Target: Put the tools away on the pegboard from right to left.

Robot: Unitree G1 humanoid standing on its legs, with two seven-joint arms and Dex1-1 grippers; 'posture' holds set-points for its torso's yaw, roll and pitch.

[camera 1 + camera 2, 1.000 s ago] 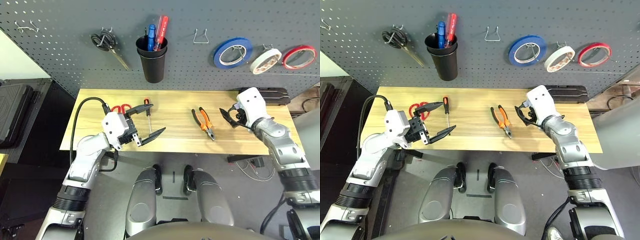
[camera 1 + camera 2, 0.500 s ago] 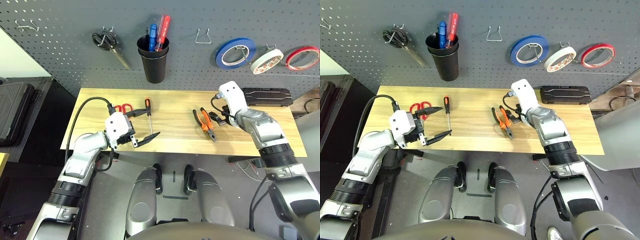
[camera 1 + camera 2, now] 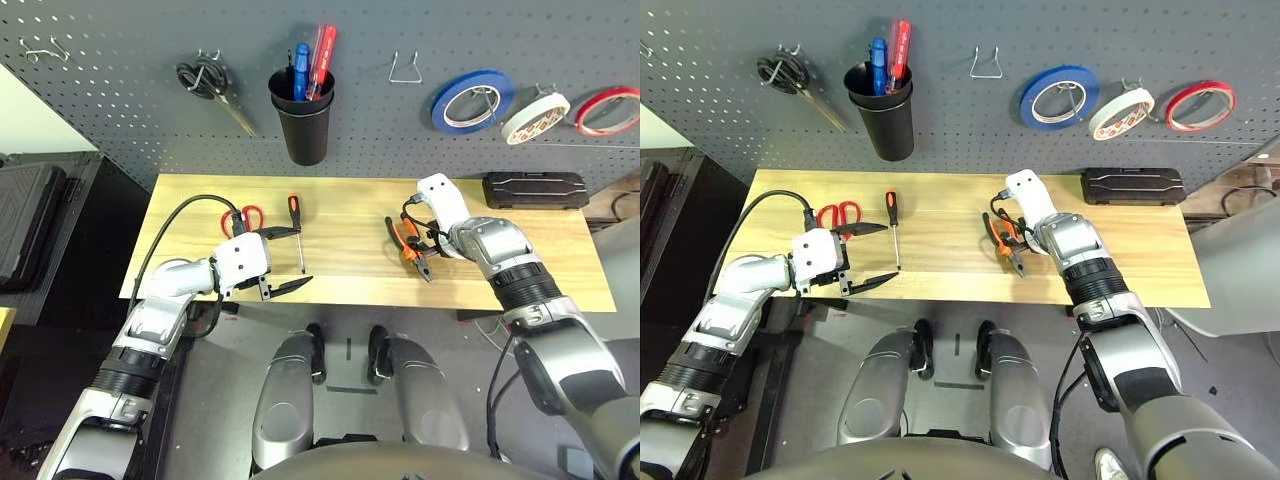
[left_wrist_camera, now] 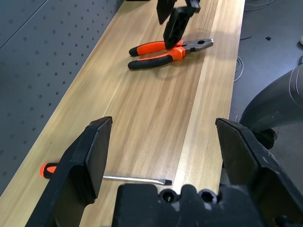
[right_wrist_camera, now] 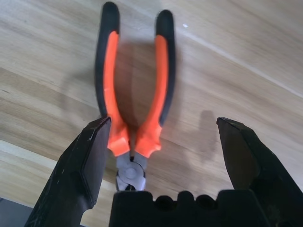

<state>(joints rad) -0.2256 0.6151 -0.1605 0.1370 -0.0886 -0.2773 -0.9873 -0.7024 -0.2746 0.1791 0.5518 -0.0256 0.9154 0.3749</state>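
Note:
The orange-and-black pliers (image 5: pixel 135 99) lie flat on the wooden table (image 3: pixel 350 275). My right gripper (image 5: pixel 163 124) hovers over them, open, with one finger on each side of the handles and not touching. Further left lie the slim screwdriver (image 3: pixel 297 222) and the red-handled scissors (image 3: pixel 245 215), which are partly hidden behind my left gripper (image 3: pixel 303 256). That gripper is open and holds nothing, near the screwdriver's tip (image 4: pixel 163 181). The cream-white tape roll (image 3: pixel 534 117) hangs on the pegboard (image 3: pixel 120 130).
Also on the pegboard are black-handled scissors (image 3: pixel 212 85), a black cup (image 3: pixel 304 125) with blue and red handles in it, a bare wire hook (image 3: pixel 404 70), a blue tape roll (image 3: pixel 470 100) and a red tape roll (image 3: pixel 606 108). A black case (image 3: pixel 535 189) lies at the table's back right.
My right gripper has swung left from the table's right part to above the pliers. The left gripper has drawn back a little toward the front edge, staying open.

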